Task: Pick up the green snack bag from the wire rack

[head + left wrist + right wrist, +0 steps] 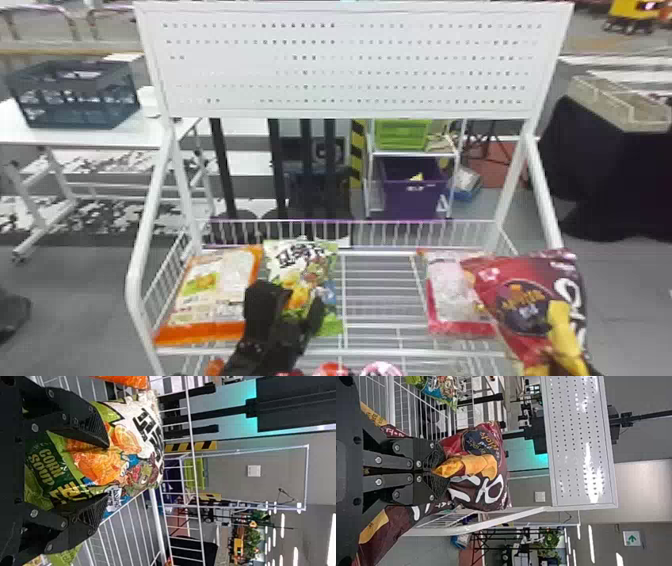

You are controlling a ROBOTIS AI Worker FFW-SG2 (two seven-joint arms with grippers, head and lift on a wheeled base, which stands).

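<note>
1 green bag [300,257] | left pincer [295,296] spread | right pincer [437,471] pinching 1 red bag [525,305]

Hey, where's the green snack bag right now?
In the head view, the green bag is on the rack, left of centre, just right of the orange bag, with the left claw at its near part.

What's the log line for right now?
Left gripper: open at green snack bag | right gripper: shut on red snack bag | green bag: on wire rack

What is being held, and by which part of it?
The red bag, pinched at the middle of its front by the right jaws. The left jaws are open.
</note>
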